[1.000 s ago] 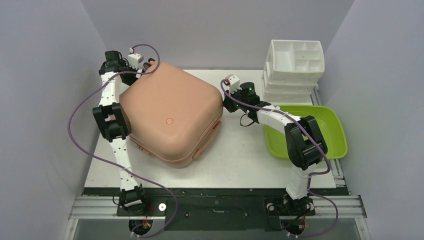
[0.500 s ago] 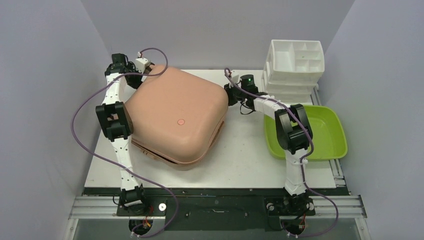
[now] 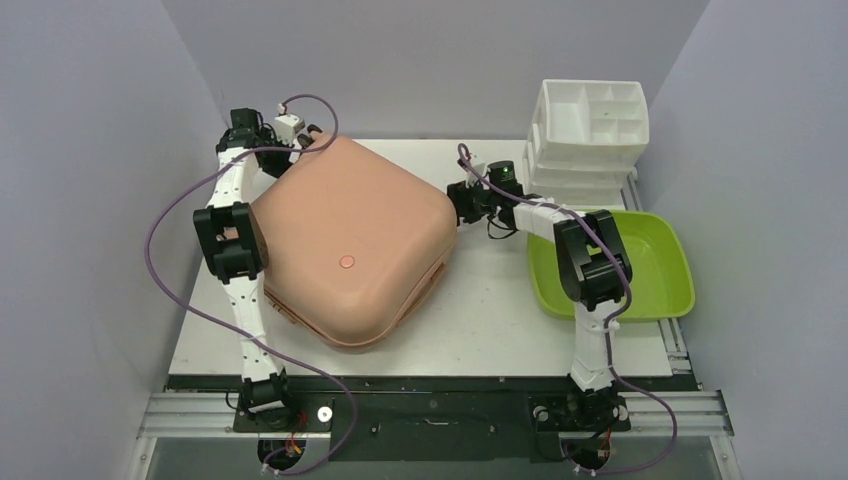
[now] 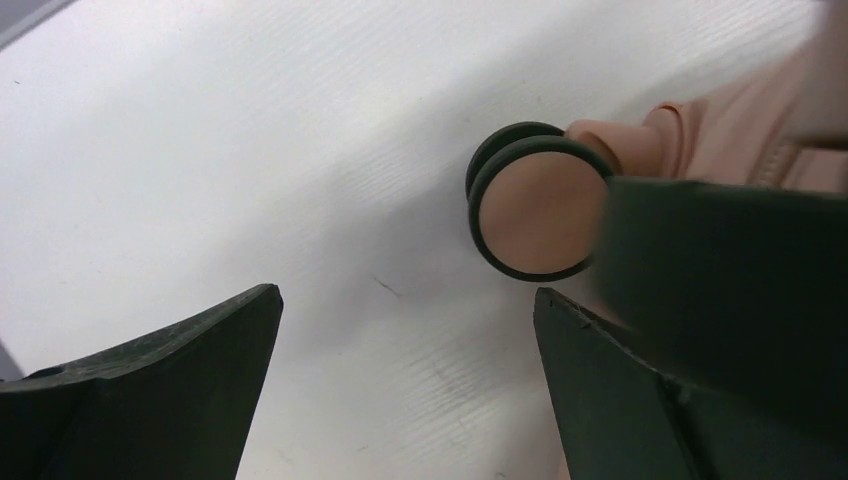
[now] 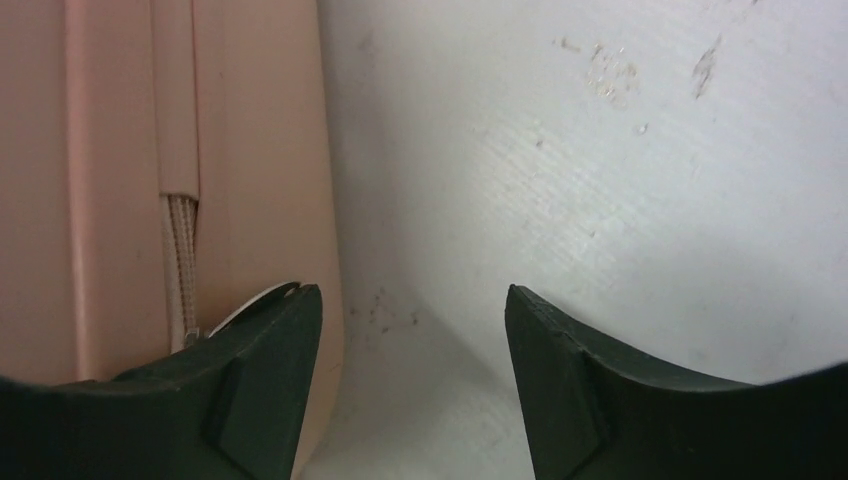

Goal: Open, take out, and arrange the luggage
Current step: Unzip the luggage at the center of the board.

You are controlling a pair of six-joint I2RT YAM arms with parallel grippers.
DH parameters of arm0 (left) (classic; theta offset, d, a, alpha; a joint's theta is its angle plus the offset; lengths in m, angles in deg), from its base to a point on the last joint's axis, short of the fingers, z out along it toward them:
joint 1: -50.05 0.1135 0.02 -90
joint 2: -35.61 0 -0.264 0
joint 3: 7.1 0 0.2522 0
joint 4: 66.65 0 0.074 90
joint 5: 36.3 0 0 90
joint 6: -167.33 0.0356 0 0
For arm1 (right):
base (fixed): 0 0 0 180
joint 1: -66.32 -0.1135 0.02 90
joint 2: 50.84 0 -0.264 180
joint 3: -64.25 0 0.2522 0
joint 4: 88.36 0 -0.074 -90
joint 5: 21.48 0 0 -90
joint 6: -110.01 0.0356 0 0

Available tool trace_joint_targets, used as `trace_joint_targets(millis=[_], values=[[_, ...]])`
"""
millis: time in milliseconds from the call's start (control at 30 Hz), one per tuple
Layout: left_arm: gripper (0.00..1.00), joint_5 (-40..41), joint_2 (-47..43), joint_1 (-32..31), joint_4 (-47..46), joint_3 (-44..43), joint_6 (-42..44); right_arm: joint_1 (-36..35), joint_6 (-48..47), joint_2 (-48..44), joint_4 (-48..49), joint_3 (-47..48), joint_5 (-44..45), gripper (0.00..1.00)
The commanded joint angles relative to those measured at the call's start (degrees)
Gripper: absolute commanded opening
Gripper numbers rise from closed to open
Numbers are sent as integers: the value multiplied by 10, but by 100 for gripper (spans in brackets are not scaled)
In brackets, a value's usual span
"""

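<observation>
The salmon-pink luggage (image 3: 350, 240) lies flat on the left half of the table, lid down. My left gripper (image 3: 300, 135) is at its far left corner, open. In the left wrist view the fingers (image 4: 407, 293) straddle bare table, with a dark caster wheel with a pink hub (image 4: 535, 215) just beyond the right finger. My right gripper (image 3: 462, 205) is at the case's right corner, open and holding nothing. In the right wrist view the gripper (image 5: 411, 291) has its left finger against the case wall (image 5: 110, 180), beside the zipper (image 5: 180, 260) and a silver pull tab (image 5: 250, 305).
A stack of white compartmented organizers (image 3: 590, 125) stands at the back right. A lime-green tray (image 3: 655, 265) lies in front of it, under the right arm's elbow. Grey walls close in the left, back and right sides. White table (image 3: 490, 310) shows in front of the case.
The right gripper has gone from shut to open at the case's right corner. The luggage has turned and slid slightly toward the near edge. The left gripper shifted right along the far corner.
</observation>
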Motion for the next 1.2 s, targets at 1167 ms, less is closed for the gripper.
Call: trace_joint_targets(millis=[1167], values=[[96, 20, -706, 132, -61, 584, -201, -292, -661, -660, -355, -284, 67, 74]])
